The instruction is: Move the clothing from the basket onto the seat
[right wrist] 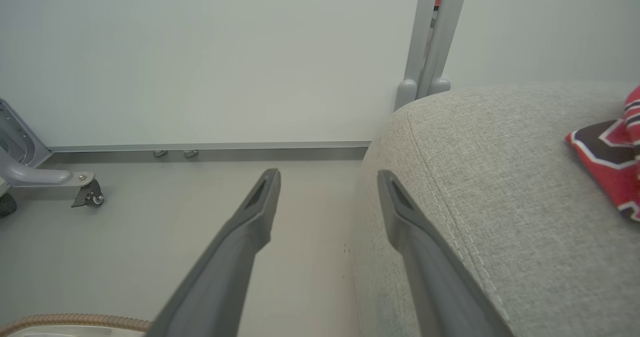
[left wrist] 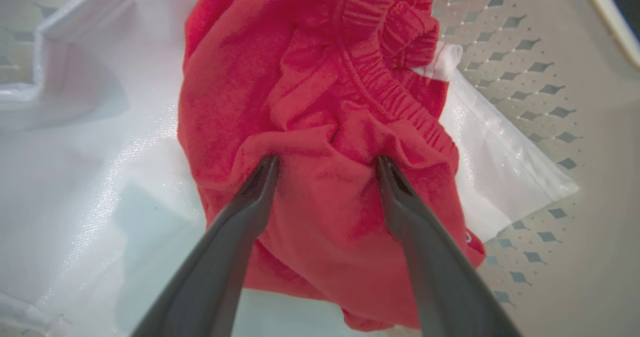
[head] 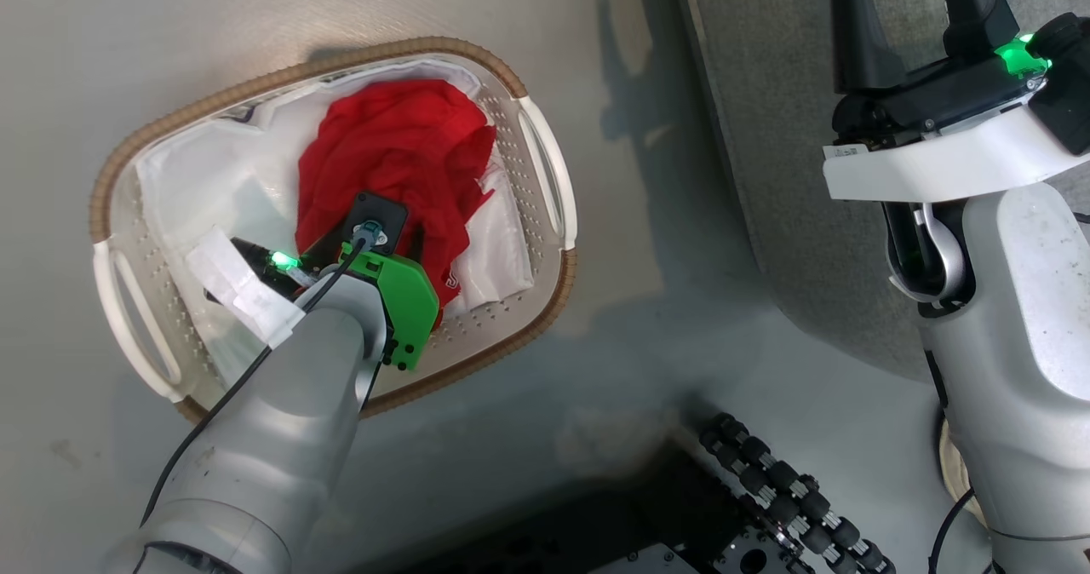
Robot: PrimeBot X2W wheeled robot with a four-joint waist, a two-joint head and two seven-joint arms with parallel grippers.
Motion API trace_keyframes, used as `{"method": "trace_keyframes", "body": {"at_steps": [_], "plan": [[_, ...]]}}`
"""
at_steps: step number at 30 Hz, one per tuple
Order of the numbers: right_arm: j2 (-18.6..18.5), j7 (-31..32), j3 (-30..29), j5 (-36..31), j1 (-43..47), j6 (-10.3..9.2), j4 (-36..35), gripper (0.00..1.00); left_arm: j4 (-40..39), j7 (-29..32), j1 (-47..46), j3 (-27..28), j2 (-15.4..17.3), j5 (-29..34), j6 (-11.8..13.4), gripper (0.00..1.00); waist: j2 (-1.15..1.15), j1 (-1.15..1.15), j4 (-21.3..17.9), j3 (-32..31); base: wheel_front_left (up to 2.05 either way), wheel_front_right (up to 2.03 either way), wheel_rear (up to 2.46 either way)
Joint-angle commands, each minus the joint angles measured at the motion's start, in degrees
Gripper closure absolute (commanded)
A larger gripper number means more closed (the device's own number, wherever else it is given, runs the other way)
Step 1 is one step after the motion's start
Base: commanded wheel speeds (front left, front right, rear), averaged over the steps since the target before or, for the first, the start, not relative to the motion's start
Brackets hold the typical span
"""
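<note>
The left hand (left wrist: pixel 326 161) reaches down into the basket (head: pixel 383 48), its two dark fingers spread wide. A crumpled red garment (left wrist: pixel 310 102) lies directly under and ahead of it. In the left wrist view both fingertips meet the cloth, a broad stretch of red fabric sits between them, and a small fold rises just beyond the tips. Nothing is pinched: the fingers stand apart on either side of that stretch. The garment's gathered elastic band (ribbed, curling over at the far end) lies beyond the fingertips and towards the right finger's side. The white liner (left wrist: pixel 100 177) spreads out past the left finger and also shows beneath the garment on the right finger's side. Beyond that comes the basket's perforated wall.

The right hand (right wrist: pixel 328 173) is well apart from the basket, raised beside the grey seat (right wrist: pixel 500 177), fingers spread and holding nothing. In its own wrist view the left finger shows against the floor (right wrist: pixel 150 237) and the right finger against the seat's rounded edge. A second red garment (right wrist: pixel 610 152) with black-and-white lettering lies on the seat, off to the right finger's side and clear of the fingertips. A strip of the basket's brown rim shows below the left finger.
</note>
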Motion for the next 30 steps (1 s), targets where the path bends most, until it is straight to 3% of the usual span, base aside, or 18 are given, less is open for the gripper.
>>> {"method": "trace_keyframes", "body": {"at_steps": [1, 2, 3, 4, 11, 19, 30], "plan": [[0.14, -0.11, -0.19, -0.37, -0.38, -0.06, -0.13, 0.00, 0.47, 0.71, -1.00, -0.54, 0.48, -0.65, -0.04, 0.00, 0.00, -0.01, -1.46, 1.70, 0.00, 0.00, 0.00], [0.18, -0.11, -0.24, -0.44, -0.40, -0.06, -0.05, 0.00, 0.55, 0.85, -1.19, -0.87, 0.47, -0.77, -0.01, 0.00, 0.00, -0.01, -1.47, 1.75, 0.00, 0.00, 0.00], [0.25, -0.11, -0.28, -0.47, -0.43, -0.06, 0.11, 0.00, 0.63, 0.87, -1.36, -1.19, 0.45, -1.19, 0.08, 0.33, 0.00, -0.01, -1.46, 1.70, 0.00, 0.00, 0.00], [0.28, -0.11, -0.36, -0.46, -0.35, -0.06, 0.40, 0.00, 0.70, 0.74, -1.25, -1.62, 0.44, -1.42, -0.19, 1.00, 0.00, -0.01, -1.34, 1.47, 0.00, 0.00, 0.00], [0.23, -0.11, -0.16, -0.62, 0.78, -0.06, 2.12, 0.00, 1.25, -3.60, 1.43, -1.87, 0.43, -4.30, 0.03, 1.00, 0.00, -0.01, 0.04, -2.84, 0.00, 0.00, 0.00], [-1.29, -0.11, 1.94, -1.37, 4.07, -0.06, 5.20, 0.00, -1.77, -8.03, 6.86, -2.22, 0.38, -7.48, 0.38, 1.00, 0.00, -0.01, 3.75, -12.60, 0.00, 0.00, 0.00], [-2.59, -0.11, 4.92, -1.88, 11.78, -0.06, 10.57, 0.00, -17.40, -8.27, 18.42, 2.89, 1.38, -4.33, 2.14, 1.00, 0.00, -0.01, 9.97, -27.44, 0.00, 0.00, 0.00]]}}
